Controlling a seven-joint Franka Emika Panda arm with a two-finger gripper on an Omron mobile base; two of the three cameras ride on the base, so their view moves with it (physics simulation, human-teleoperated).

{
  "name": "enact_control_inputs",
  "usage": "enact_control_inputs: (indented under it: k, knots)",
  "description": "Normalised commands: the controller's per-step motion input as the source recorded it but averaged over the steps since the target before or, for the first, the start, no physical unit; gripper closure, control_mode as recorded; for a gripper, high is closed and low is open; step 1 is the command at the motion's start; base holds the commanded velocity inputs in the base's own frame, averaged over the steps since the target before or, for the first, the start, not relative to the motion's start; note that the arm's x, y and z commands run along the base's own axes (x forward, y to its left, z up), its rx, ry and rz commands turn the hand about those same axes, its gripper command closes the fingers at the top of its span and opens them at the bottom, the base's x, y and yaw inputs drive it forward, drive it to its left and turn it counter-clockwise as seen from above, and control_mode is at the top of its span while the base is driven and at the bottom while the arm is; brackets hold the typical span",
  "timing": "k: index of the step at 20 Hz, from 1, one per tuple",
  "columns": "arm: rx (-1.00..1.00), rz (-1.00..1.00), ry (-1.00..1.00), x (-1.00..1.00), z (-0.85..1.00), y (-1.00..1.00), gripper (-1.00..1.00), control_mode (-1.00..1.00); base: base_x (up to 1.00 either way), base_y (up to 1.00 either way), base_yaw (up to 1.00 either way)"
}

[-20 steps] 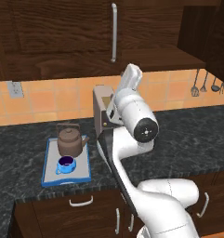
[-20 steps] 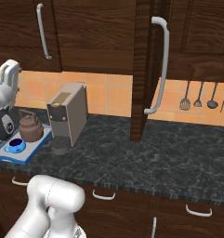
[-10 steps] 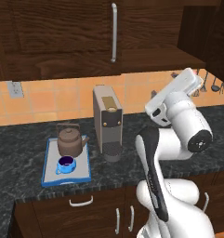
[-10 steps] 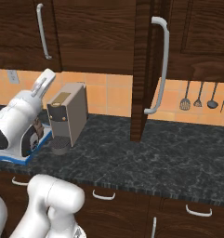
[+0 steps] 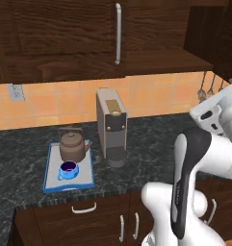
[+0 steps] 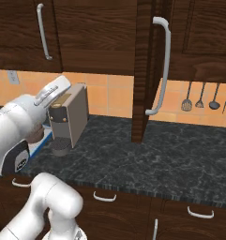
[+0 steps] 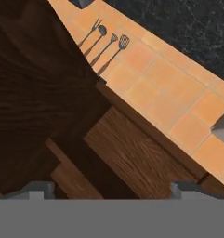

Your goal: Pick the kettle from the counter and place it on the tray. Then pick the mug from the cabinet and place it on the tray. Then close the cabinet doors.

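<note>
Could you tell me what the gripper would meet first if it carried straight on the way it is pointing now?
Most likely the cabinet: the open gripper faces its wood-grain shelf and dark interior. Depth is unclear.

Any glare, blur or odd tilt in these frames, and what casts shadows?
Left base view: even, soft light, no glare; the kettle and mug on the tray are slightly soft. Right base view: the coffee machine drops a faint shadow on the counter. Hand view: rolled hard, the hanging utensils slant diagonally; the cabinet interior is dark.
</note>
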Motion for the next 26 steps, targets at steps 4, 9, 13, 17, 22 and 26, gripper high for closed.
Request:
enact_control_inputs:
  k: [4, 9, 13, 17, 22, 26]
  knots:
    - [0.44, -0.29, -0.11, -0.62, -0.67, 0.07, -1.0, -1.0, 0.0, 0.0, 0.0]
    - [0.45, -0.2, -0.09, -0.58, -0.66, 0.05, -1.0, -1.0, 0.0, 0.0, 0.0]
    - [0.54, -0.01, -0.13, -0.16, -0.88, -0.01, -1.0, -1.0, 0.0, 0.0, 0.0]
    - [0.64, 0.0, -0.12, 0.02, -0.62, -0.18, -1.0, -1.0, 0.0, 0.0, 0.0]
    - [0.39, 0.05, -0.31, 0.22, 0.14, -0.44, -1.0, -1.0, 0.0, 0.0, 0.0]
    - [0.13, 0.08, -0.29, 0.44, 0.48, -0.5, -1.0, -1.0, 0.0, 0.0, 0.0]
